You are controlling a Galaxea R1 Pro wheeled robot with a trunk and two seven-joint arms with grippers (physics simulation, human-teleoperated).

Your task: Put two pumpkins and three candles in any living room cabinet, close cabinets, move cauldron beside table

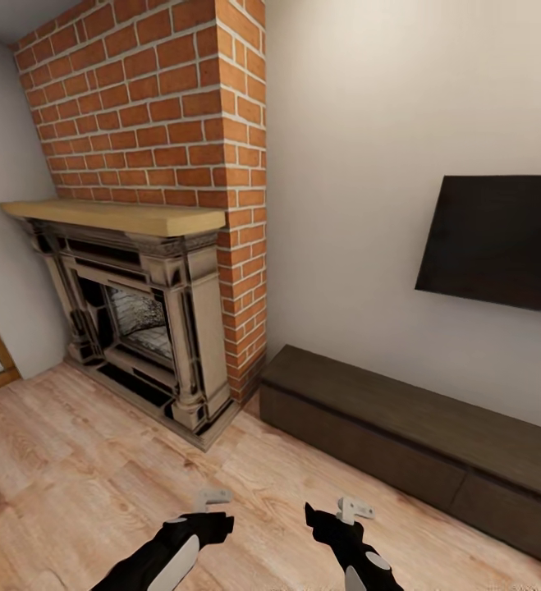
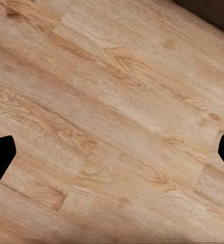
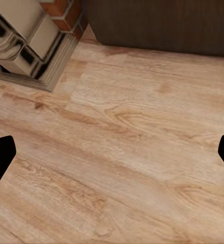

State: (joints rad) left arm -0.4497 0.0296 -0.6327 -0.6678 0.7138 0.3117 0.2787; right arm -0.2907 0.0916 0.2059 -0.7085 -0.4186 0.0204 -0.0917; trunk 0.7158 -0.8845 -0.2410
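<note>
The long, low, dark brown cabinet (image 1: 418, 435) stands against the white wall to the right of the brick chimney, its drawer fronts flush and shut. Its front also appears in the right wrist view (image 3: 158, 25). My left gripper (image 1: 210, 515) and right gripper (image 1: 336, 517) hover low over the plank floor a short way in front of the cabinet's left end. Both are open and hold nothing: in each wrist view the black fingertips (image 2: 0, 157) (image 3: 0, 157) sit far apart with bare floor between them. The pumpkins, candles, cauldron and table are out of view.
An ornate stone fireplace (image 1: 139, 328) with a pale wood mantel juts out from the red brick chimney (image 1: 163, 107) at the left; its base corner (image 3: 25, 40) is close to the cabinet's end. A black TV (image 1: 500, 242) hangs above the cabinet. Light wood floor (image 1: 81, 476) spreads in front.
</note>
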